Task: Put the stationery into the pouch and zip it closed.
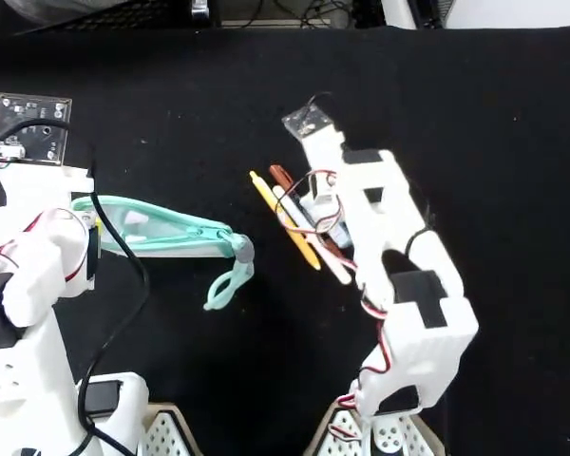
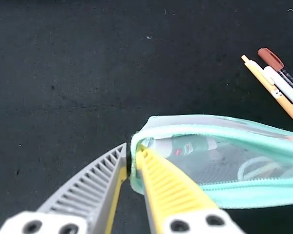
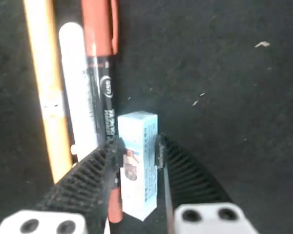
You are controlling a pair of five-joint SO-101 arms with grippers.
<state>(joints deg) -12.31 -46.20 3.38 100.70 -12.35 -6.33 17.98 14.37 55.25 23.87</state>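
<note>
Pouch [image 2: 219, 158] rim in closed left jaws; right jaws tight on probable eraser [image 3: 139, 161]

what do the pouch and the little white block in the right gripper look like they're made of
The pouch: soft see-through plastic or fine mesh, slightly glossy, since its contents show through; the mint zipper edging looks woven. The block, likely an eraser, sits in the right gripper: matte white with a printed sleeve, probably paper over rubber, though that is unsure.

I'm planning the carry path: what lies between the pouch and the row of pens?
Nothing. In the high view, the table between the pouch and the pens is bare black cloth. The left wrist view shows the same gap.
</note>
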